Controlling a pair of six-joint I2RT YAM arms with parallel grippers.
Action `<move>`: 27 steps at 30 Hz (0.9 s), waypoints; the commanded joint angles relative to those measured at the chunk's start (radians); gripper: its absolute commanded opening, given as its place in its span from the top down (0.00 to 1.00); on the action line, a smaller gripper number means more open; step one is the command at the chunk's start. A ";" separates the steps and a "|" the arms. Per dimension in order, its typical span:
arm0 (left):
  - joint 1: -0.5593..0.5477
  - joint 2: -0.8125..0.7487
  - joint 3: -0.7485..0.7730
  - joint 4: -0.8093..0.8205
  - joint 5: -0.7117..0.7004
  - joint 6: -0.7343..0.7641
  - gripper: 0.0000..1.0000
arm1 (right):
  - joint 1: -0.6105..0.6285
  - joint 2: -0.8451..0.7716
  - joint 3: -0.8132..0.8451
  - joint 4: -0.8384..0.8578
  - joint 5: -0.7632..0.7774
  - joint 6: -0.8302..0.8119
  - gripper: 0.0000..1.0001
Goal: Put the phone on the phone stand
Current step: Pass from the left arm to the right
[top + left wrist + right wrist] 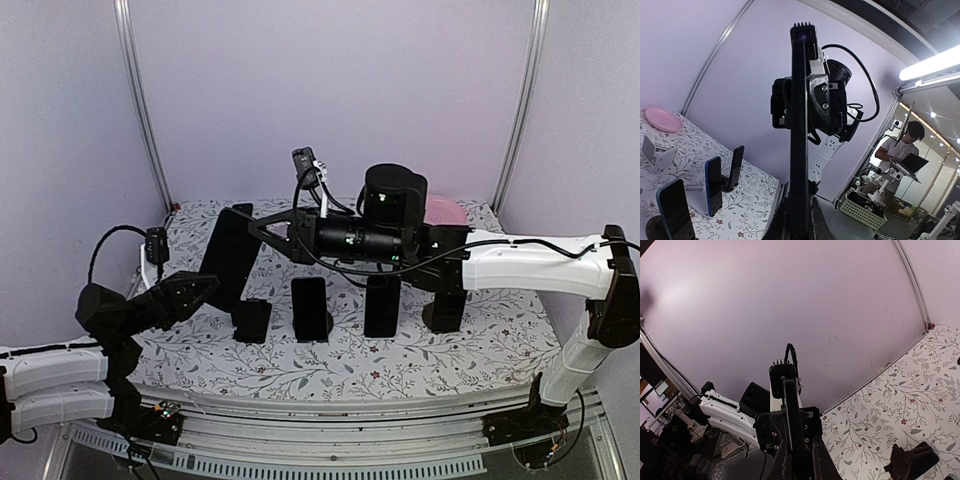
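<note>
A black phone [230, 255] is held tilted above the table's left side, gripped at both ends. My left gripper [203, 290] is shut on its lower end, and my right gripper [264, 228] is shut on its upper end. In the left wrist view the phone [799, 125] stands edge-on between my fingers [800, 207], with the right gripper's body [815, 100] at its far end. In the right wrist view the phone [791, 405] is edge-on in my gripper [799, 452]. An empty black phone stand [252, 320] sits on the table just below the held phone; it also shows in the right wrist view [912, 462].
Other phones stand upright on stands in a row: one [310, 308] next to the empty stand, another [382, 305], and a dark one [445, 300] under my right arm. A pink plate [447, 212] lies at the back right. A small white stand [660, 156] sits near it.
</note>
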 commanded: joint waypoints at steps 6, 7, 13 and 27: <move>0.014 0.033 0.051 -0.047 -0.001 0.008 0.87 | 0.009 -0.004 0.018 0.012 -0.040 -0.019 0.98; 0.016 0.028 0.052 -0.079 -0.019 0.020 0.75 | 0.009 -0.008 0.017 0.007 -0.032 -0.024 0.98; 0.018 -0.040 0.104 -0.409 -0.165 0.145 0.07 | 0.009 -0.032 0.026 -0.075 0.038 -0.071 0.98; -0.041 -0.209 0.289 -1.057 -0.499 0.464 0.04 | 0.009 -0.011 0.109 -0.273 0.156 -0.219 0.98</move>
